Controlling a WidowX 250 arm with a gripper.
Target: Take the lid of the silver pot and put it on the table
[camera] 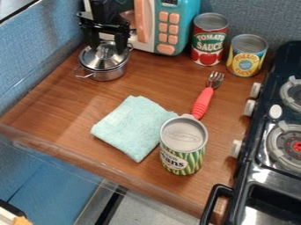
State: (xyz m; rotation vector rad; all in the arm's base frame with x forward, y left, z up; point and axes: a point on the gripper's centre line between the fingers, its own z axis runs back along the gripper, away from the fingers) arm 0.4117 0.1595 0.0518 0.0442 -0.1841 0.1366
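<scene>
Lid of the silver pot, sitting on the pot just below the black gripper, whose fingers are spread wide above it. Moving rightward from the gripper: a folded mint cloth lower down, a toy microwave close by, a green-striped can well below, a red-handled fork, a red can, a yellow can and, farthest, a toy stove

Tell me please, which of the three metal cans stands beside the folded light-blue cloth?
The green-striped can; the red-labelled can and yellow-labelled can stand farther back, away from the cloth.
</scene>
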